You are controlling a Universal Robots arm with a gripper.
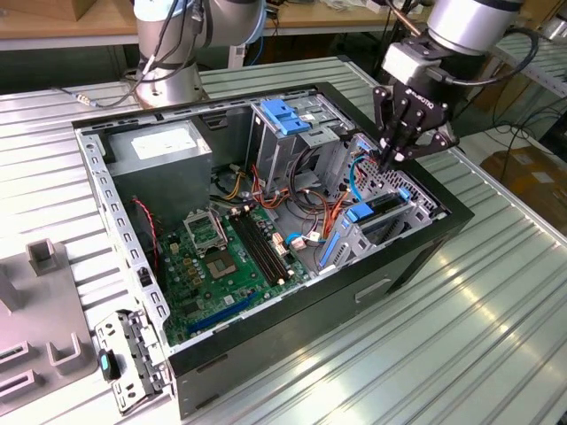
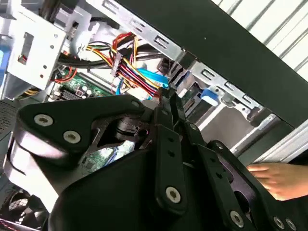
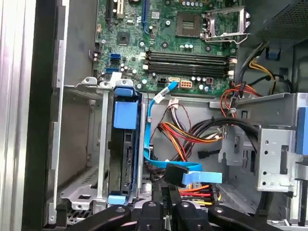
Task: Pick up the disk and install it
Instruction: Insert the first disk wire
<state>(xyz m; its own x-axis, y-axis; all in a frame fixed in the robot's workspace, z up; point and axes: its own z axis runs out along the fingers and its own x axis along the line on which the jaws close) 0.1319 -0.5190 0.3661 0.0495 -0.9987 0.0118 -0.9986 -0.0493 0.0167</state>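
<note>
Gripper (image 1: 396, 158) is inside the open computer case (image 1: 266, 345), over the drive bay (image 1: 390, 221) at the exterior view's right. Fingers (image 2: 169, 122) look nearly closed, with the blue cable's connector gripped between them. The disk (image 3: 124, 159) sits on edge in the bay slot, blue rails (image 3: 124, 114) at both ends, just beside the gripper tips in the first wrist view. Flat blue cable (image 3: 159, 103) loops right next to it, connector (image 3: 179, 174) held between the fingers. Motherboard (image 1: 226, 257) lies on the case floor. A person's hand (image 2: 281, 178) rests outside the case wall in the second wrist view.
</note>
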